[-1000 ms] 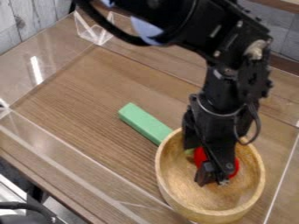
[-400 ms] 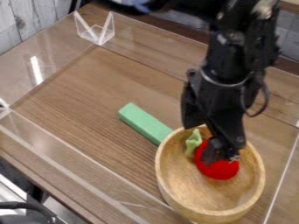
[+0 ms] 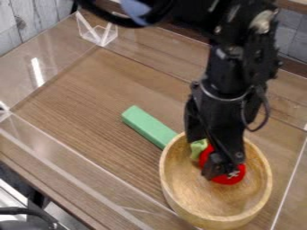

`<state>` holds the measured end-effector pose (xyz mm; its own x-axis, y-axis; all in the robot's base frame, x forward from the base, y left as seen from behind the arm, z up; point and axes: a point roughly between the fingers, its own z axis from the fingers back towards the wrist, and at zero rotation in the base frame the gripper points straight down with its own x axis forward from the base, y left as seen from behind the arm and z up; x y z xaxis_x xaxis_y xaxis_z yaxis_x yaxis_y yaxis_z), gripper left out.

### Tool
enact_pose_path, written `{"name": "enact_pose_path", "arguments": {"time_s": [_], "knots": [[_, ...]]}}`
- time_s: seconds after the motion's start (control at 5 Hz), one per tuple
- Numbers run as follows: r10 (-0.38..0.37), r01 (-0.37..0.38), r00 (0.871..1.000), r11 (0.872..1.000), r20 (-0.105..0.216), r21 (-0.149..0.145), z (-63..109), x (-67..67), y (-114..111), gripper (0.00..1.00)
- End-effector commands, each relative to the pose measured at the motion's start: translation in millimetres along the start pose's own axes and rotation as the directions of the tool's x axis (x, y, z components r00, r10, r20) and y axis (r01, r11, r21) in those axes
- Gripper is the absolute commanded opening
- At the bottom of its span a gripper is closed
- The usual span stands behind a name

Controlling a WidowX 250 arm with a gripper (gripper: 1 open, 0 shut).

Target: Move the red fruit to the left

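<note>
Inside the wooden bowl (image 3: 192,199) at the lower right: sitting on the bowl's floor toward its right side, the red fruit (image 3: 224,169), green leaf showing at its upper left; hanging straight down over it, the black gripper (image 3: 221,164), jaws nearly closed over the fruit, one dark finger (image 3: 223,154) crossing in front of its top; gripping nothing, though contact cannot be ruled out; lying flat on the wood-grain table (image 3: 96,90) just left of the bowl's rim, a green block (image 3: 150,126).
</note>
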<state>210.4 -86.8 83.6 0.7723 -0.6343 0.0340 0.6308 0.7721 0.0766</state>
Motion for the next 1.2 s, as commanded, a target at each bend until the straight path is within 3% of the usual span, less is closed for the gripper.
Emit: {"name": "enact_pose_path", "arguments": {"time_s": [0.0, 0.2, 0.6, 0.8, 1.0], "knots": [[-0.054, 0.054, 0.997, 0.998, 0.063, 0.012, 13.6, 15.0, -10.2, 1.0], [-0.065, 0.065, 0.995, 0.998, 0.073, 0.002, -2.6, 11.3, -7.3, 0.0], [-0.055, 0.06, 0.992, 0.997, 0.11, -0.043, -20.0, 1.5, 4.5, 0.0], [-0.05, 0.058, 0.992, 0.996, 0.113, -0.067, -25.5, -1.1, 6.8, 0.0], [-0.053, 0.063, 0.992, 0.994, 0.118, -0.086, -17.0, -14.6, 12.1, 1.0]]}}
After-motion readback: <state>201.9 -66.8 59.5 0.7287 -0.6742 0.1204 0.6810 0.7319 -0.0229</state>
